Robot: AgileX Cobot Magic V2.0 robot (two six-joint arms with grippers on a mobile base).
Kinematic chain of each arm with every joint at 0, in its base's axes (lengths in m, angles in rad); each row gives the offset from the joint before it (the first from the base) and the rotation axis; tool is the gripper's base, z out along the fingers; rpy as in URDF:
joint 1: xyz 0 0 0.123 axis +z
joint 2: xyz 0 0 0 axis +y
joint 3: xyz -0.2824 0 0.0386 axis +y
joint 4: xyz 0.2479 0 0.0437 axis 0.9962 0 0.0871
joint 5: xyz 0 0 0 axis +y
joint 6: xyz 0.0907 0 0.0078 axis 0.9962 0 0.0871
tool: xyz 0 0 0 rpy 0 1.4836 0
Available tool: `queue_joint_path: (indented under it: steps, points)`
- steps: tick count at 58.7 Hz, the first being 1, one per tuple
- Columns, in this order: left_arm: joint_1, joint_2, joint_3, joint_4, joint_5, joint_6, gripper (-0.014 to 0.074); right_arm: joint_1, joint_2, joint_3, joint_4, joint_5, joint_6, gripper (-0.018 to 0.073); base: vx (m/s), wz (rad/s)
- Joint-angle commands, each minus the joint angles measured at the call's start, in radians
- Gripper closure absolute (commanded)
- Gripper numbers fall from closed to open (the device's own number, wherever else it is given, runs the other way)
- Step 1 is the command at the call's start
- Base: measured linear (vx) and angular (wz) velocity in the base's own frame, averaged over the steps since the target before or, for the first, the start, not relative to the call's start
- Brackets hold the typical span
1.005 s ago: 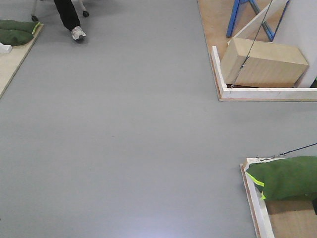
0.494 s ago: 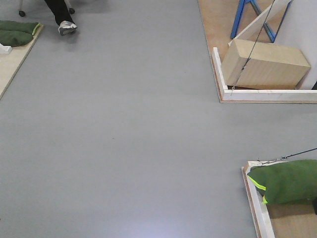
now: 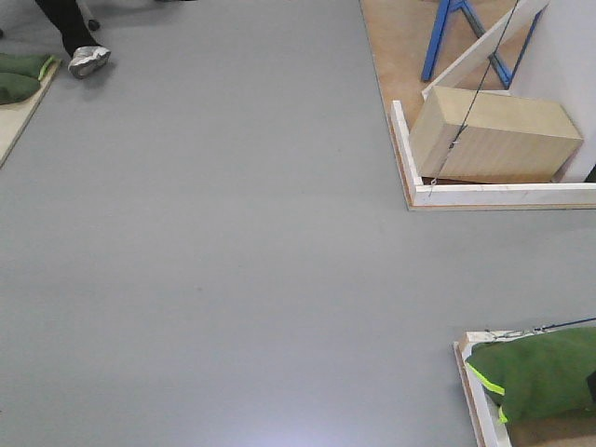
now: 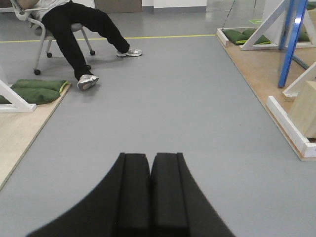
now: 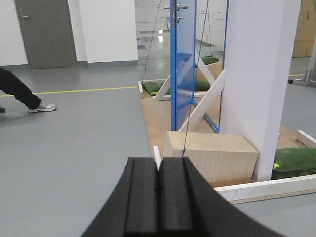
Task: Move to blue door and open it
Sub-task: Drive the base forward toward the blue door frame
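The blue door [image 5: 183,54] shows in the right wrist view as a tall glossy blue panel seen nearly edge-on. It stands on a wooden platform ahead, with a steel lever handle [image 5: 180,7] at the top of the frame. My right gripper [image 5: 158,160] is shut on nothing, low over the grey floor and far short of the door. My left gripper [image 4: 150,155] is also shut and empty, facing open grey floor. In the front view only thin blue bars [image 3: 438,37] show at the top right.
A pale wooden box [image 3: 494,135] lies inside a white-edged platform corner [image 3: 503,194], beside a white pillar [image 5: 256,74]. A thin cable [image 3: 475,84] runs down to it. A green sandbag [image 3: 540,372] sits on another platform at bottom right. A seated person [image 4: 74,24] is at far left.
In the front view the box, the platform corner and the green sandbag have slid down the frame. The person's foot has shifted left.
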Motion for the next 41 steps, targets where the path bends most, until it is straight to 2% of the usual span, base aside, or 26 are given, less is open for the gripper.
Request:
queue_joint_path:
  steps: [1,41]
  points:
    - [0.016,-0.018,-0.027,-0.002,-0.085,-0.007,0.0524,-0.002,-0.019,0.000,-0.004,-0.084,-0.001,0.0551,0.29,-0.13]
    - [0.026,-0.017,-0.027,-0.002,-0.085,-0.007,0.0524,-0.002,-0.018,0.000,-0.004,-0.084,-0.001,0.0551,0.39,0.01]
